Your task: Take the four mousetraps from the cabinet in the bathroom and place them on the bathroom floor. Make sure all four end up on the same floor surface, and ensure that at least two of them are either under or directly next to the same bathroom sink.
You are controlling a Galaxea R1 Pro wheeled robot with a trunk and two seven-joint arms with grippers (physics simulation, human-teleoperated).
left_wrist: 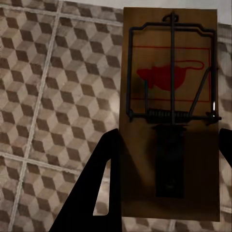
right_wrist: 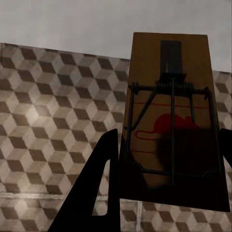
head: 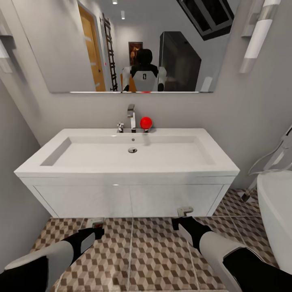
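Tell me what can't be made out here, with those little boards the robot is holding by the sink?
- Mousetrap in the left gripper: its near end is in dark shadow.
- Mousetrap in the right gripper: its lower part is in dark shadow.
- In the head view both traps are too small to read.
- Floor under the sink: hidden by the white drawer fronts.
- Bathtub: cut by the head view's edge.

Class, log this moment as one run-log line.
left tool: shut on mousetrap | right tool: shut on second mousetrap | both above bathroom floor, before sink
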